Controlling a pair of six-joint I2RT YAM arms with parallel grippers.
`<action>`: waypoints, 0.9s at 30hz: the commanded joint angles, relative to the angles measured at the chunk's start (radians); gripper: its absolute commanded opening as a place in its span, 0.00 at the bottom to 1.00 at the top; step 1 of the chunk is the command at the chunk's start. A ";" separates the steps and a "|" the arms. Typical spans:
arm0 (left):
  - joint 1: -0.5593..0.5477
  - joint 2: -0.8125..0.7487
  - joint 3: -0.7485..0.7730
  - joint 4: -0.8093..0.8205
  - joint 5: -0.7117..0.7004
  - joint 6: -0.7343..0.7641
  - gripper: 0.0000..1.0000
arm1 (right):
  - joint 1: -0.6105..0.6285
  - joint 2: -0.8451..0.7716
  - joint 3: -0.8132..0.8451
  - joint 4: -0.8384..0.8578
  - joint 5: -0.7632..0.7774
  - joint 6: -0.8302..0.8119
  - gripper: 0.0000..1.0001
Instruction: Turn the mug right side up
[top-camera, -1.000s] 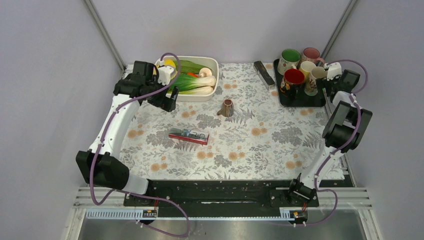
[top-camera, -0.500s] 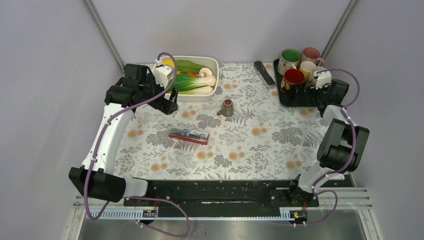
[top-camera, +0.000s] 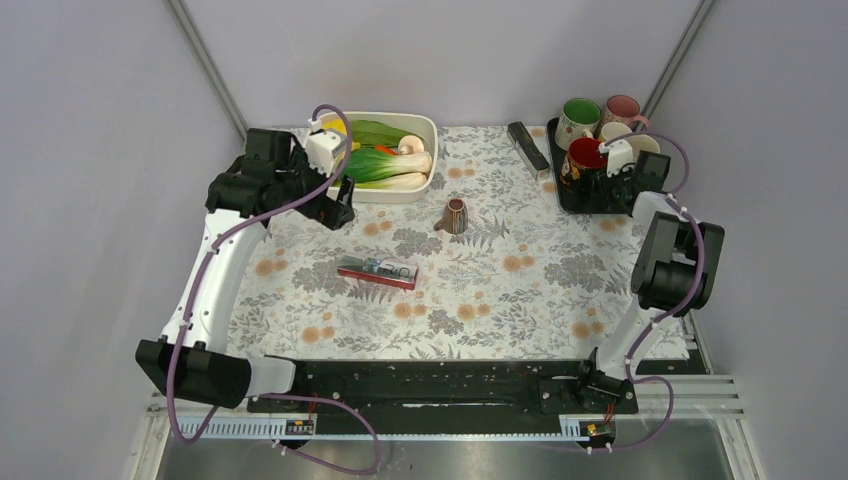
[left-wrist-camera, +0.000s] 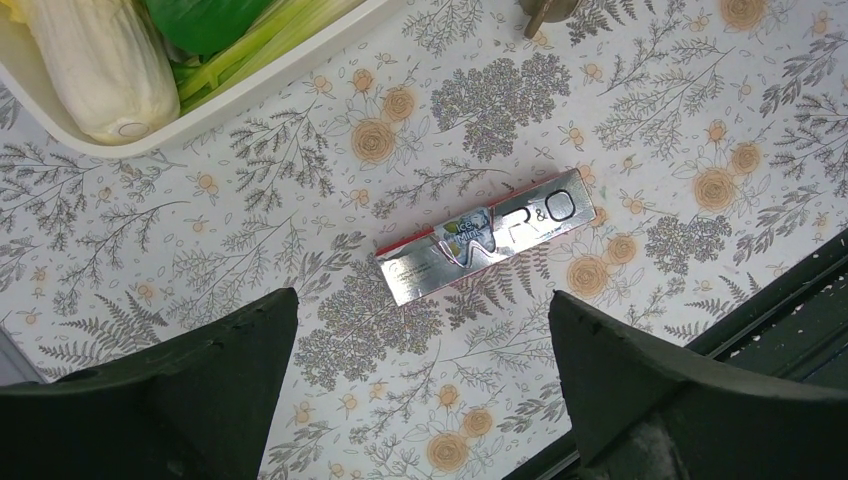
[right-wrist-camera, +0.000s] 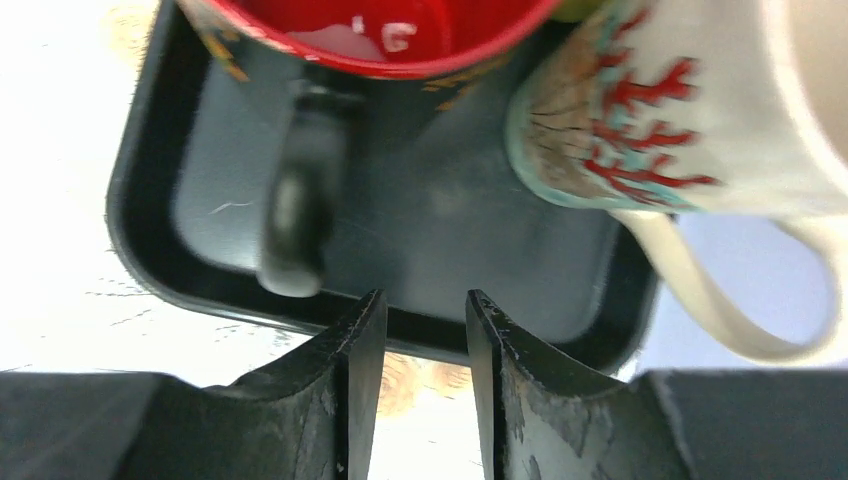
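Observation:
The mug (top-camera: 455, 215) is small and brown and stands upside down on the flowered cloth near the middle of the table; its edge shows at the top of the left wrist view (left-wrist-camera: 548, 6). My left gripper (top-camera: 338, 212) (left-wrist-camera: 420, 300) hangs wide open and empty above the cloth, left of the mug. My right gripper (top-camera: 606, 186) (right-wrist-camera: 425, 297) is far from the mug, at the near rim of the black tray (right-wrist-camera: 140, 200). Its jaws stand narrowly apart with nothing between them.
The black tray (top-camera: 600, 207) at the back right holds several upright mugs, among them a red-lined one (right-wrist-camera: 380, 30) and a white coral-patterned one (right-wrist-camera: 680, 110). A white dish (top-camera: 428, 178) of vegetables sits back left. A toothpaste box (top-camera: 377, 271) (left-wrist-camera: 485, 235) lies mid-table.
My right gripper has swung left to the tray's near rim and its jaws have narrowed a lot. The left arm shifted slightly left. The brown mug has not moved.

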 joint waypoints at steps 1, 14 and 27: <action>0.011 0.012 0.018 0.024 0.007 0.015 0.99 | 0.042 0.036 0.054 -0.047 -0.044 -0.052 0.43; 0.029 0.024 0.020 0.023 -0.012 0.018 0.99 | 0.115 0.203 0.302 -0.164 0.061 -0.045 0.49; 0.038 0.049 0.031 0.027 -0.020 0.016 0.99 | 0.163 0.321 0.482 -0.215 0.169 -0.032 0.49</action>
